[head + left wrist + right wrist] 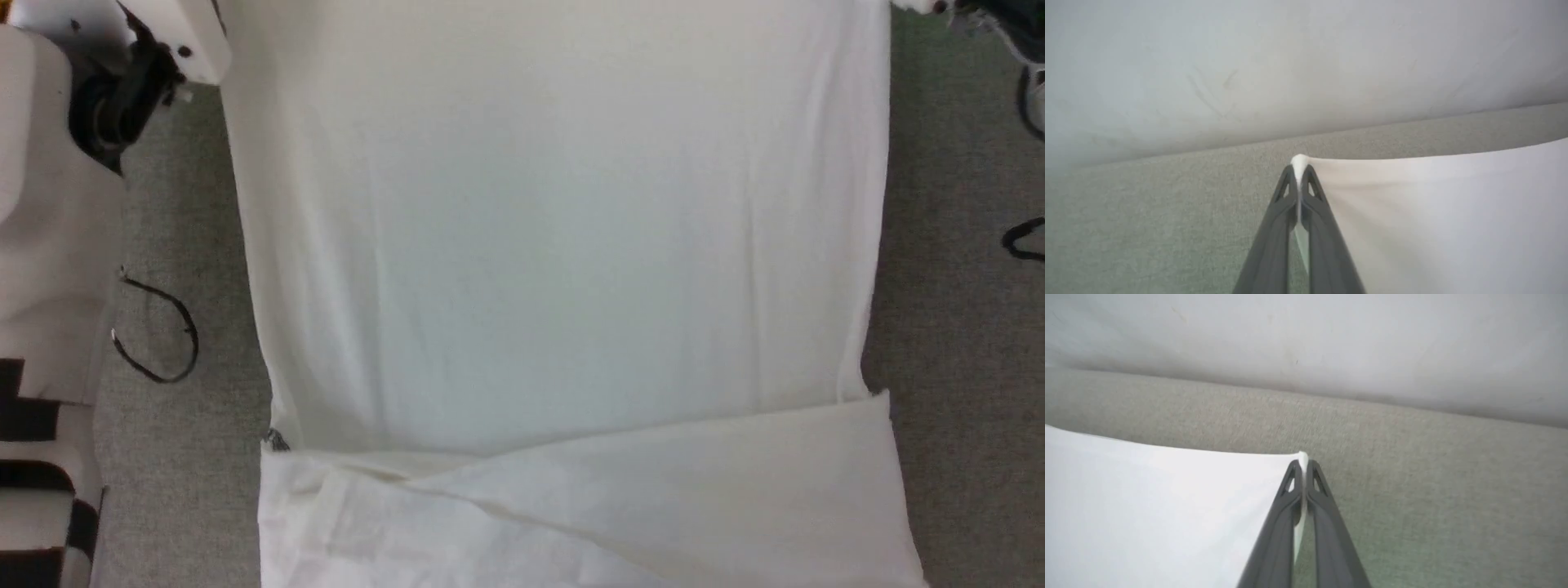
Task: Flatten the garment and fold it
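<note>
The white garment (pixel 555 237) is spread wide over the grey carpet, taking up most of the head view. A folded band of the garment lies across its near end (pixel 620 506), and a small dark mark sits at its left edge (pixel 276 441). In the left wrist view, my left gripper (pixel 1299 168) is shut on a corner of the garment (pixel 1433 212), which stretches away to the right. Over in the right wrist view, my right gripper (pixel 1303 462) is shut on another corner, and the garment (pixel 1159 506) stretches off to the left. Both held corners hang above the carpet.
Grey carpet (pixel 180 457) runs down both sides of the garment. A black cable loop (pixel 159 331) lies on it at the left, another (pixel 1024 241) at the right. Pale robot parts (pixel 49 204) stand at the far left. A pale surface (pixel 1290 61) lies beyond the carpet.
</note>
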Controlling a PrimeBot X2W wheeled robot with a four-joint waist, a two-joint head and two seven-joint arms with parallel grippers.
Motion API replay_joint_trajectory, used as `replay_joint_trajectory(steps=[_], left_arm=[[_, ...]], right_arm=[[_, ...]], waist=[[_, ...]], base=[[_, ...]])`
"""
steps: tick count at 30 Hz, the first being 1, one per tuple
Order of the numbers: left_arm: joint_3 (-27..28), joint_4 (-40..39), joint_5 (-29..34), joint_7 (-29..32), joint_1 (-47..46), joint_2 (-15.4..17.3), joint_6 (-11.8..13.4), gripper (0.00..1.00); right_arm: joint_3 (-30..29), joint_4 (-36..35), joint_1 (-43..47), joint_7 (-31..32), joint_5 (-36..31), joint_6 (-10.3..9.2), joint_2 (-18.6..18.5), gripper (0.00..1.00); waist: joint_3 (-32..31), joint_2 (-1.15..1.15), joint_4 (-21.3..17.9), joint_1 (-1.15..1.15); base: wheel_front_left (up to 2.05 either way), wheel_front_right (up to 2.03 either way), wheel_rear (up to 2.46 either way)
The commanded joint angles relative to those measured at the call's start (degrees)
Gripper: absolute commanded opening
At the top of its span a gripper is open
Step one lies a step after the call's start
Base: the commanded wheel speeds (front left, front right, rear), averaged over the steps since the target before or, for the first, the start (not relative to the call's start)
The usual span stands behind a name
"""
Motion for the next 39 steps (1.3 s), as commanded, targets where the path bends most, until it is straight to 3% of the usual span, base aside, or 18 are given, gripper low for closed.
replay_joint_trajectory(steps=[1, 8, 15, 20, 25, 32, 39], left_arm=[[0.2, 0.3, 0.7, -1.8, -1.9, 0.8, -0.4, 0.00], [1.2, 2.7, 3.1, -12.6, -5.4, 2.5, 0.5, 0.00], [2.6, 1.7, 1.9, -17.0, -1.1, 3.4, 1.1, 0.00], [3.6, -6.2, 0.7, -19.1, 11.6, 4.2, 3.7, 0.00], [3.9, -19.2, -0.5, -18.1, 28.4, 4.8, 7.7, 0.00], [4.1, -35.4, -2.0, -14.8, 51.2, 5.0, 15.0, 0.00], [1.3, -45.0, -3.8, -7.4, 67.7, 5.8, 19.3, 0.00]], right_arm=[[-0.8, -0.5, -0.3, -2.4, -0.3, -0.13, -1.4, 0.00], [-4.5, 0.3, -3.5, -16.1, -3.5, -0.13, -4.1, 0.00], [-1.2, -3.4, 1.0, -21.3, -3.6, -0.13, -4.1, 0.00], [3.4, -10.9, 11.5, -22.1, -2.8, -0.13, -7.1, 0.00], [5.4, -20.0, 25.4, -21.9, -1.6, -0.13, -10.8, 0.00], [0.1, -30.8, 46.5, -21.5, -1.1, -0.13, -11.6, 0.00], [-9.4, -41.4, 65.2, -16.8, -4.1, -0.13, -8.8, 0.00]], waist=[[-2.0, 0.00, -0.9, -0.01], [-7.8, 0.00, -2.8, -0.01], [-13.8, 0.00, -3.7, -0.01], [-18.0, 0.00, -3.2, -0.01], [-21.2, 0.00, -2.6, -0.01], [-24.6, 0.00, -2.6, -0.01], [-26.4, 0.00, -3.2, -0.01]], base=[[0.00, 0.00, 0.00], [0.00, 0.00, 0.00], [0.00, 0.00, 0.00], [0.00, 0.00, 0.00], [0.00, 0.00, 0.00], [0.00, 0.00, 0.00], [0.00, 0.00, 0.00]])
